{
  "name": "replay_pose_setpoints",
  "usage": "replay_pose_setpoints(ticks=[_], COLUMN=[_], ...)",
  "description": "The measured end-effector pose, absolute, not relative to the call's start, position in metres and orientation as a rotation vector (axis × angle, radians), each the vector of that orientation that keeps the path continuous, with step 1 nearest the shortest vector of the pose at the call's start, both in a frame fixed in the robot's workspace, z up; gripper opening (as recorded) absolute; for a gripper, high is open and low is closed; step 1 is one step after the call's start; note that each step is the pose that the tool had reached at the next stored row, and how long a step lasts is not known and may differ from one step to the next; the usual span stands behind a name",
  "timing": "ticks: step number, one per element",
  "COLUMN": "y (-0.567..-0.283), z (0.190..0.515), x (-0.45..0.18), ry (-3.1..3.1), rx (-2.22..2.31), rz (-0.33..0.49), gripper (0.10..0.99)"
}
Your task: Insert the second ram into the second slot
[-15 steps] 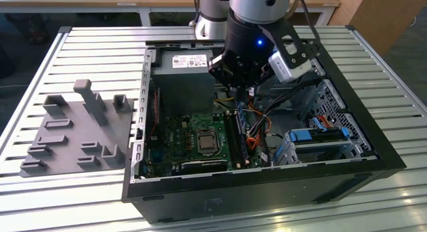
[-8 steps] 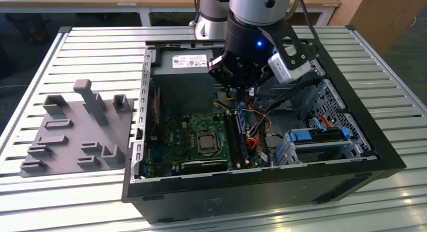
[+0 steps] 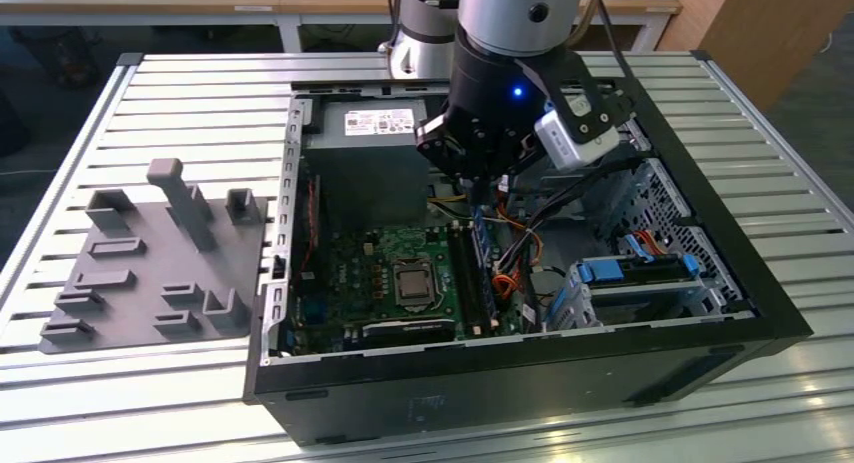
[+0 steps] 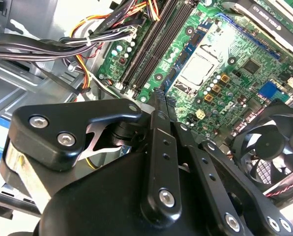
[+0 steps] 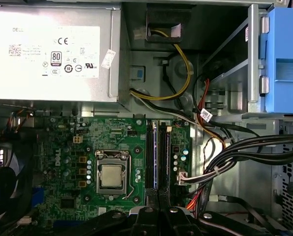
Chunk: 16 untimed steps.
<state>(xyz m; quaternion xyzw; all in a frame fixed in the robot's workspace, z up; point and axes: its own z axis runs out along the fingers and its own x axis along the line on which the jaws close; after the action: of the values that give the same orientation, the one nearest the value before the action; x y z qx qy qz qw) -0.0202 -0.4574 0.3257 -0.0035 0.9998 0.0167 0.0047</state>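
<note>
Currently, in the exterior view, the gripper point(image 3: 475, 193) hangs inside the open computer case point(image 3: 747, 313), at 12 o'clock from the memory slots point(image 3: 478, 273). A grey fixture point(image 3: 147, 263) lies at 9 o'clock from the case.

In the second wrist view, the gripper is clenched. Its fingertips point(image 4: 159, 98) are drawn together above the motherboard point(image 4: 220, 54), with the blue ram stick held between them.

In the first wrist view, a dark blue strip is held edge-on above the memory slots and is judged to be the second ram point(image 5: 155, 157). It is not yet latched.

Risk: a half-seated stick would tilt under off-centre pressure. The cable bundle point(image 5: 245, 152) near the slots could snag the gripper.
</note>
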Motion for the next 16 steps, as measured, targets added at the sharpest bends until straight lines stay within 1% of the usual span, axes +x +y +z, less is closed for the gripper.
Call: replay_pose_setpoints(ticks=[16], y=[-0.4575], z=[0.3201], x=[-0.0202], ry=[3.132], rx=[-0.011], rz=[0.052], gripper=[0.114])
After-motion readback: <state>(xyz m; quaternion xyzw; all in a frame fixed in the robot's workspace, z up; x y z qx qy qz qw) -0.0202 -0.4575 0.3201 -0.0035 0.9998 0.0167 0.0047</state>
